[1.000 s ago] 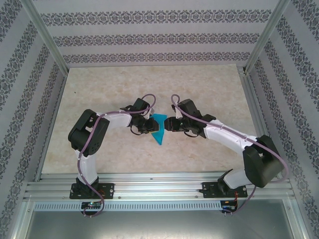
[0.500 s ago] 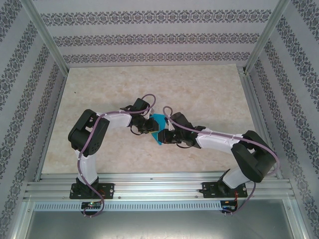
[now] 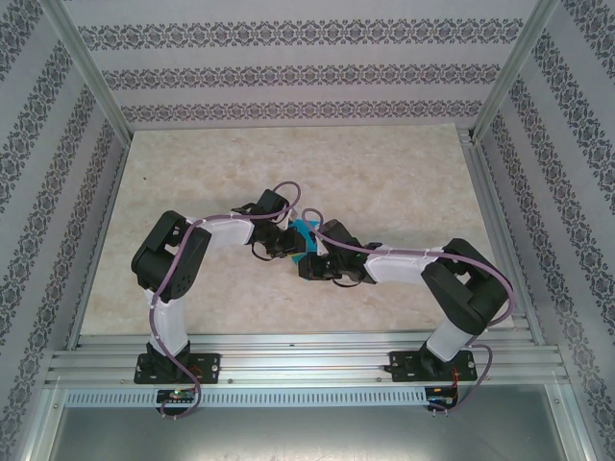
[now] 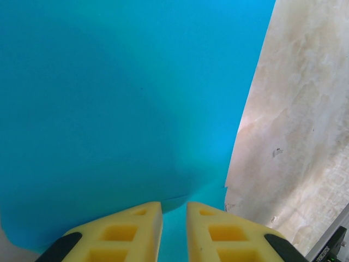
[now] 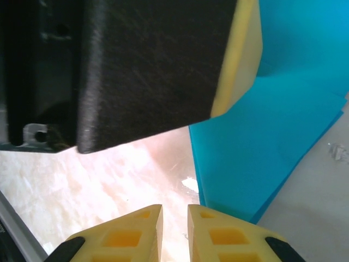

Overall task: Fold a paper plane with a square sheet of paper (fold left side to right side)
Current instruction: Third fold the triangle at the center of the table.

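Both pairs of fingers stand nearly together, the left gripper (image 4: 174, 207) on the blue paper sheet (image 4: 120, 109) spreading ahead of its tips (a pinch cannot be told), the right gripper (image 5: 175, 208) empty with the sheet ahead-right, so the crowding arms could collide or skew the crease.

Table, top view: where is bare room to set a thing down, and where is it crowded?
Free: the far strip of the table along the back wall; the near middle strip along the front rail. Crowded: the centre, where the left gripper and the right gripper meet at the square sheet of paper.
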### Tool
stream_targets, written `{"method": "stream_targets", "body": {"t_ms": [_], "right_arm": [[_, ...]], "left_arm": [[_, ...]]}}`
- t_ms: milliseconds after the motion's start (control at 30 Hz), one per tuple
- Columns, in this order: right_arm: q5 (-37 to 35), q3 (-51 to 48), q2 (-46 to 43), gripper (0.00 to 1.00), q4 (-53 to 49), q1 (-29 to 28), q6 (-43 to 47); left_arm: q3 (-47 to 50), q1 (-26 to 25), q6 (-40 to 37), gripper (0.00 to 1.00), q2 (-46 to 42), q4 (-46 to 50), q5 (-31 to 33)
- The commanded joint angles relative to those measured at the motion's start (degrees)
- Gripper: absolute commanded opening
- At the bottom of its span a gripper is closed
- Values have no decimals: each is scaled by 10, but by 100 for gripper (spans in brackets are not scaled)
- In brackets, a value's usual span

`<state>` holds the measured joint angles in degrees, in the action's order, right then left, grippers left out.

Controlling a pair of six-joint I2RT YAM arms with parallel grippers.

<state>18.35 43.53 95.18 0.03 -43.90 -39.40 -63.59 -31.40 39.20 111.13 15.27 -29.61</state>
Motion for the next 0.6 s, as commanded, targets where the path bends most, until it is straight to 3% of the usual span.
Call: {"method": "stream_targets", "body": {"t_ms": [0, 567], "right_arm": [[5, 12, 12, 19, 0, -9, -4], [4, -12, 34, 19, -21, -19, -18]], "left_arm": [[7, -13, -15, 22, 33, 16, 30], [2, -13, -17, 22, 38, 18, 33]]}}
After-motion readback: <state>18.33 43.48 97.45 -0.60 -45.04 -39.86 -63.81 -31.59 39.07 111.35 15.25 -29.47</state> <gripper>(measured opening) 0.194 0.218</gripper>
